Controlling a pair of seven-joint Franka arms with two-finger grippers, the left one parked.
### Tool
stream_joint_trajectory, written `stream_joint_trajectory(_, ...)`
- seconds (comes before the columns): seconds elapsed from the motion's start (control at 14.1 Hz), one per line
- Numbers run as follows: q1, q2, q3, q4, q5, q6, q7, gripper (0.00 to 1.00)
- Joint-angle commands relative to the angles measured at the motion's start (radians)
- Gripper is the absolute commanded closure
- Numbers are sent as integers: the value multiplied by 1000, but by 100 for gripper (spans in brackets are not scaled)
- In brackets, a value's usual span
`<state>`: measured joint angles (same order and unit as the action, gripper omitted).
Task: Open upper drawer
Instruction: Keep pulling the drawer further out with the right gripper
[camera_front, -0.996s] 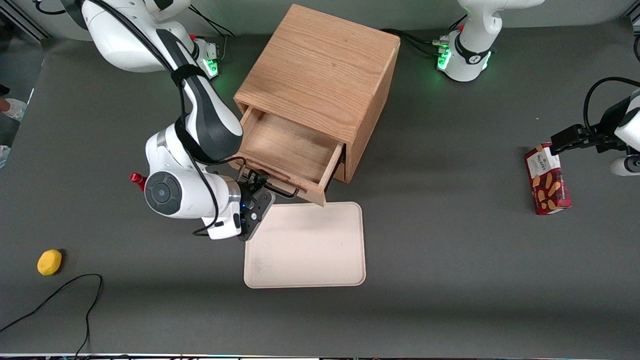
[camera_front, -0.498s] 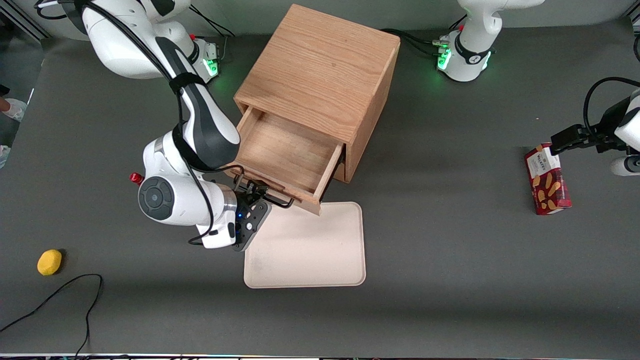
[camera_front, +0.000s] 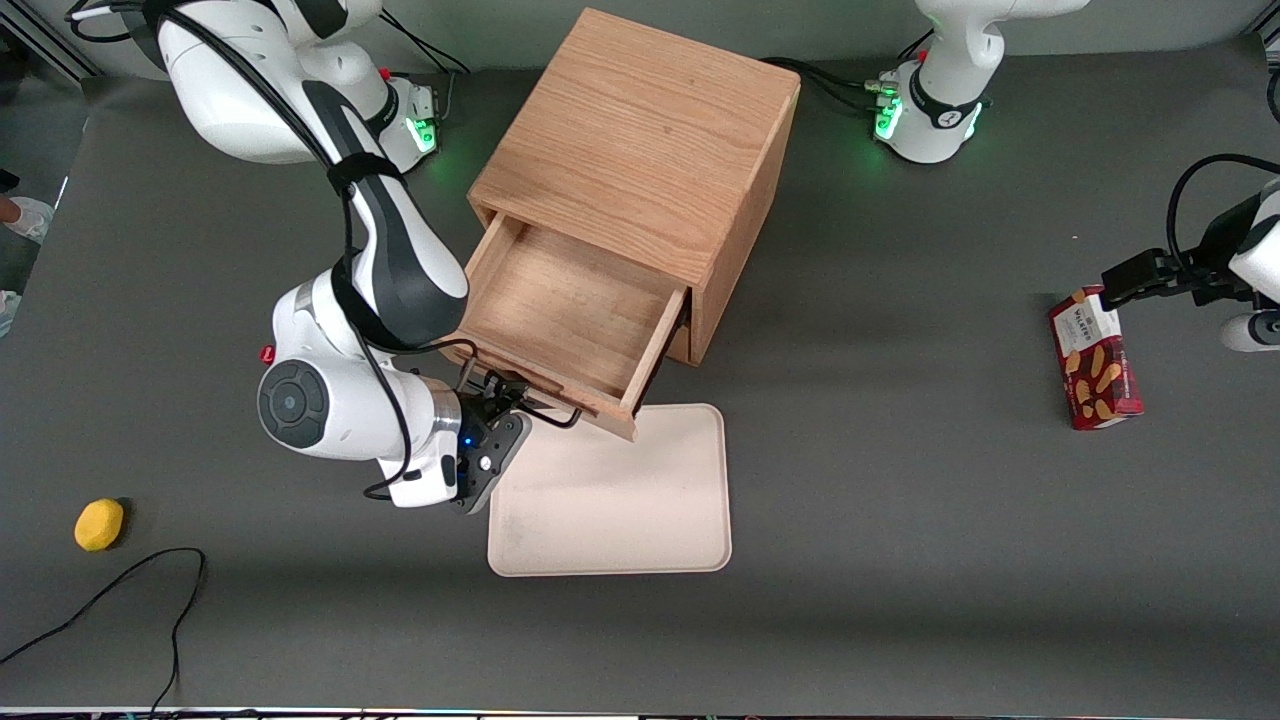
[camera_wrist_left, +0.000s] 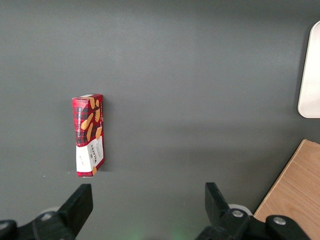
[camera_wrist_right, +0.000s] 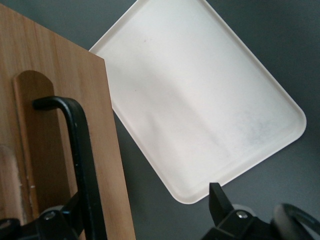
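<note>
Upper drawer (camera_front: 565, 318) mostly pulled out of the cabinet (camera_front: 640, 150); gripper (camera_front: 497, 412) at its handle (camera_front: 530, 403).

Wrist view shows the claw spread wide, with the handle bar (camera_wrist_right: 82, 165) right by one finger (camera_wrist_right: 55, 222) and the other finger (camera_wrist_right: 220, 207) well clear, so it's hooking at most, not clamping. Risk: the handle slips off the open finger if the pull goes off-axis, or the drawer gets dragged fully out and tips onto the tray (camera_front: 610, 495), which its front already overhangs. A skewed pull could also bind it or shift the cabinet. Versus a second ago: the drawer is slightly further out, and the gripper and wrist have moved toward the working arm's end and nearer the front camera.
</note>
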<state>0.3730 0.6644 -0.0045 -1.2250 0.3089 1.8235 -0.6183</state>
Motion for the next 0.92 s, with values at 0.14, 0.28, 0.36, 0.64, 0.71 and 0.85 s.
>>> stream_joint_trajectory(0.14,-28,41,4,67,-11,0,-23,0)
stream_joint_trajectory(0.28,-29,41,4,67,-11,11,-23,0)
stream_joint_trajectory(0.36,-31,47,4,68,-11,11,-23,0)
stream_joint_trajectory(0.64,-46,63,4,99,-11,13,-29,0)
stream_joint_trajectory(0.71,-46,67,4,102,-11,13,-29,0)
stream_joint_trajectory(0.85,-48,70,4,108,-11,23,-31,0)
